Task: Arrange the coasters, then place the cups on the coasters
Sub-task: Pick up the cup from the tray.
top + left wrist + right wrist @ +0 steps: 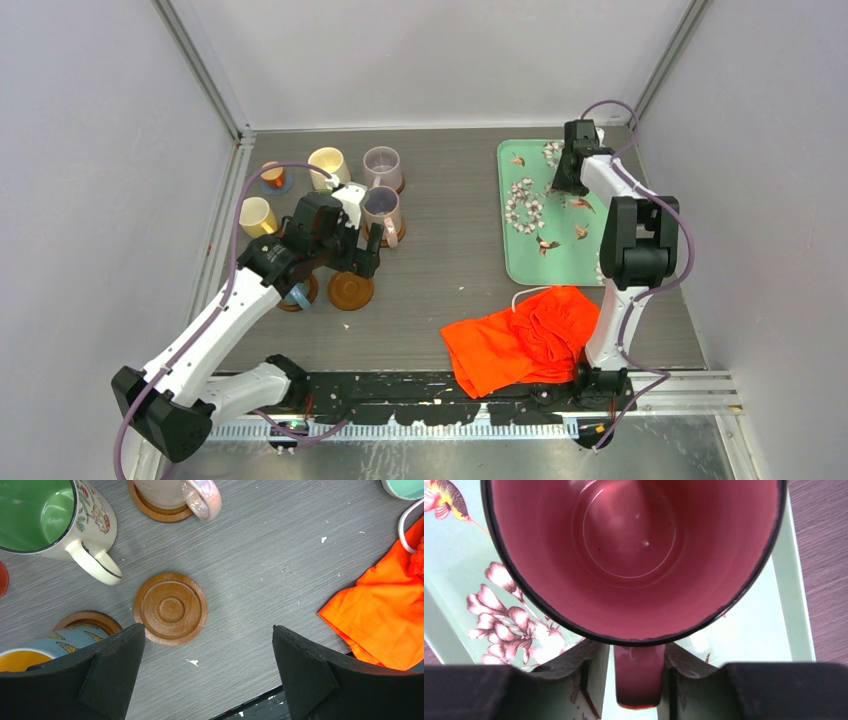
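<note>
Top: grey table (450, 230) bare between cluster of mugs (383, 170), left, and teal floral tray (530, 262), right; orange cloth (520, 340) at near edge.
Left wrist: left jaws spread wide; grooved brown wooden coaster (170, 608) bare, just ahead of them.
Right wrist: right jaws pinch handle of pink-maroon mug (634, 555), upright on tray.

Bright even light, soft shadows, mild glare

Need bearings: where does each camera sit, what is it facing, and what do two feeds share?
Top external: above and behind, looking down on the table; left arm and right arm, bases at bottom.
Left wrist: looks down at a bare coaster; open left fingers frame it.
Right wrist: looks into the pink mug on the teal tray; right fingers flank its handle.
Shared by top and left wrist: orange cloth.
</note>
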Robot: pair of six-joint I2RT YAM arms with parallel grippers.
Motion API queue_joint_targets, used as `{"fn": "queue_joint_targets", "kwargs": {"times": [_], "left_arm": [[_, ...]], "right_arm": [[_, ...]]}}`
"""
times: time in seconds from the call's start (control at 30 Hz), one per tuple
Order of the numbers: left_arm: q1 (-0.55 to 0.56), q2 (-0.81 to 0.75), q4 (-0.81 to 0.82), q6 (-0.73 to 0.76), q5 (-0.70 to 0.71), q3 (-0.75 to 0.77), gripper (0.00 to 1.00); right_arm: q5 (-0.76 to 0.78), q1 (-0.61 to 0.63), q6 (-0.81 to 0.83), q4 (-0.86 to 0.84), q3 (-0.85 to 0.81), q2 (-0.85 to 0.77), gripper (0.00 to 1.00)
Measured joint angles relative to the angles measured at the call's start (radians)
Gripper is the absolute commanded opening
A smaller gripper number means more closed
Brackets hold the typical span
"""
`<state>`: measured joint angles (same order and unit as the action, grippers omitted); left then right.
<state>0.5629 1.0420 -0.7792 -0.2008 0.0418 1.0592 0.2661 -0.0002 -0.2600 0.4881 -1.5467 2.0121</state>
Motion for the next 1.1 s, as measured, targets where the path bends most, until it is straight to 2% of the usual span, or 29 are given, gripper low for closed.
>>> {"fn": "queue_joint_targets", "kwargs": {"times": [0.13,0.2,0.53,1.1], "left_arm": [[0.000,0.000,0.000,0.000,0.000,0.000,1.00],[0.000,0.000,0.000,0.000,0.001,0.000,1.00],[0.001,0.000,0.002,0.000,0.001,-0.002,1.00],[0.001,0.000,0.005,0.000,0.004,-0.011,1.00]], "right_arm": [[0.010,0.000,-0.002,0.015,-0.015,0.000,0.09],[0.008,-0.001,-0.002,0.021,-0.019,0.000,0.01],[0.048,0.061,-0.005,0.061,-0.008,-0.026,0.01],[0.122,0.258,-0.045,0.067,0.173,-0.303,0.01]]}}
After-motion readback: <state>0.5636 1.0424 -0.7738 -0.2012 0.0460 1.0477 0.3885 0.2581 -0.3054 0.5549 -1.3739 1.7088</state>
